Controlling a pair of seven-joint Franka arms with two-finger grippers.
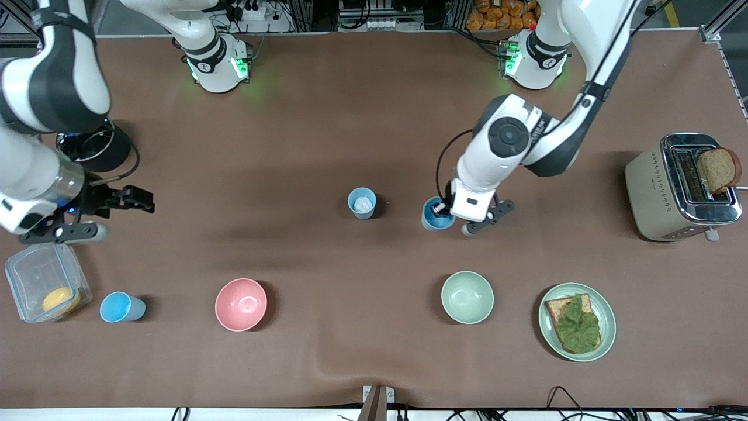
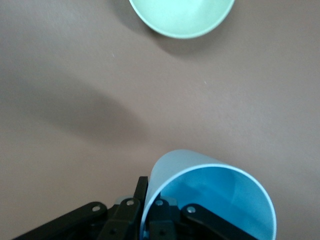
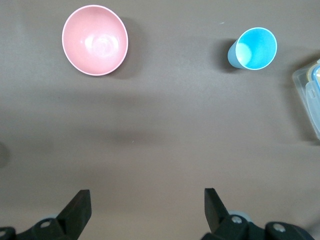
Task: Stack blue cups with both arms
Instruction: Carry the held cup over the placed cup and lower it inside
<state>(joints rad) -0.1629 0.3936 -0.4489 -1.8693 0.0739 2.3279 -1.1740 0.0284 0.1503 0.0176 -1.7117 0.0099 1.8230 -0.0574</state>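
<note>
Risk first: your left tool (image 1: 453,217) is clamped on the wall of one small light-blue plastic cup (image 1: 435,214), one finger inside and one outside, as the left wrist view shows (image 2: 210,200). A one-sided rim pinch like that may let the cup tilt or swing once carried, and a tilted cup would likely catch the rim of the target instead of nesting. The likely target, the paler blue cup with a whitish inside (image 1: 362,203), stands upright just beside it, toward the right arm's end of the brown worktop (image 1: 327,134); a low approach could knock it over.

A third blue cup (image 1: 121,307) stands nearer the front camera, between the clear plastic lidded box (image 1: 44,286) and the pink bowl (image 1: 241,304). The pale green bowl (image 1: 467,297) lies nearer the camera than the held cup.

Pose: the left arm reaches down from its base, wrist bent steeply over the cup. Your right tool (image 1: 111,213) hangs with jaws wide apart, holding nothing, above the worktop by the box; that arm is moving.
</note>
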